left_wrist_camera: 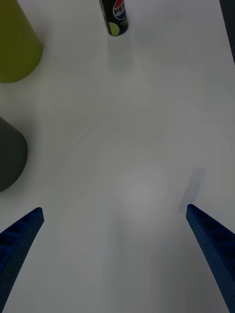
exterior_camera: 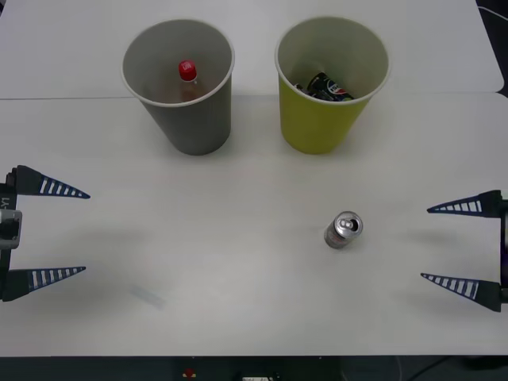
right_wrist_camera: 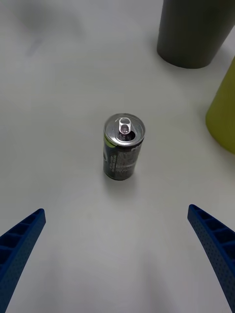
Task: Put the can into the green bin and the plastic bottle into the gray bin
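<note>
**One can waiting on the table, bottle already binned**

The plastic bottle [exterior_camera: 187,75] is sitting inside the gray bin [exterior_camera: 190,127] at the table's [exterior_camera: 238,278] far edge, and another can [exterior_camera: 329,87] is lying in the green bin [exterior_camera: 317,127] beside it. The can [exterior_camera: 343,230], a smooth dark metal cylinder with a shiny pull-tab top, is standing upright toward the right side of the table. The right gripper [exterior_camera: 463,246] is hovering at the right edge, fingers spread wide, facing it. The left gripper [exterior_camera: 48,232] is idling at the left edge, likewise spread. Next, I judge, the right gripper needs to reach in and close around the can's body.
</note>
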`<state>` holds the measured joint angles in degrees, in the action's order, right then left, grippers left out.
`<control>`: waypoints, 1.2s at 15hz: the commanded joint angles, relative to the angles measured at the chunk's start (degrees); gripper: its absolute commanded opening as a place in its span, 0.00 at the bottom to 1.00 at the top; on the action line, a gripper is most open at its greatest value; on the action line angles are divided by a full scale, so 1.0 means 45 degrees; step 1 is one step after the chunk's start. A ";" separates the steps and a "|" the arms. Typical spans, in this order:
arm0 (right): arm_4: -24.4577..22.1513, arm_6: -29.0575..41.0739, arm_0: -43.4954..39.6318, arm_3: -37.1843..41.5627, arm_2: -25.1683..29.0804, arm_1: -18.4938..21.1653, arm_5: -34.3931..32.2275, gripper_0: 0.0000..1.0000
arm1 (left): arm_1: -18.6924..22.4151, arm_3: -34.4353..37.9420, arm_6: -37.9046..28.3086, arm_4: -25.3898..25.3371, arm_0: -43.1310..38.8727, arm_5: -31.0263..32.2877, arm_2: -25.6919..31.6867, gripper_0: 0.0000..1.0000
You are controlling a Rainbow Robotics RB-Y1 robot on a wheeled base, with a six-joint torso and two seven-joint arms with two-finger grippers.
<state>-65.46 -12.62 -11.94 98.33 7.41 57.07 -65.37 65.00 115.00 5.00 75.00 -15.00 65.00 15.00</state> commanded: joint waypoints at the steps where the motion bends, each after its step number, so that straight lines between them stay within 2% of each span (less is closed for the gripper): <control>1: -0.0004 -0.0204 0.0778 -0.0914 -0.0690 -0.0320 -0.0179 1.00 | 0.0000 0.0000 0.0000 0.0000 0.0000 0.0000 0.0000 1.00; 7: -0.0004 -0.0927 0.2458 -0.3218 -0.1940 -0.1609 -0.0570 1.00 | 0.0000 0.0000 0.0000 0.0000 0.0000 0.0000 0.0000 1.00; 18: -0.0004 -0.2118 0.3454 -0.5738 -0.1999 -0.4460 -0.1254 1.00 | 0.0000 0.0000 0.0000 0.0000 0.0000 0.0000 0.0000 1.00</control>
<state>-65.47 -21.76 3.35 73.28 -1.59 37.90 -70.84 65.00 115.00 5.00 75.00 -15.00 65.00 15.00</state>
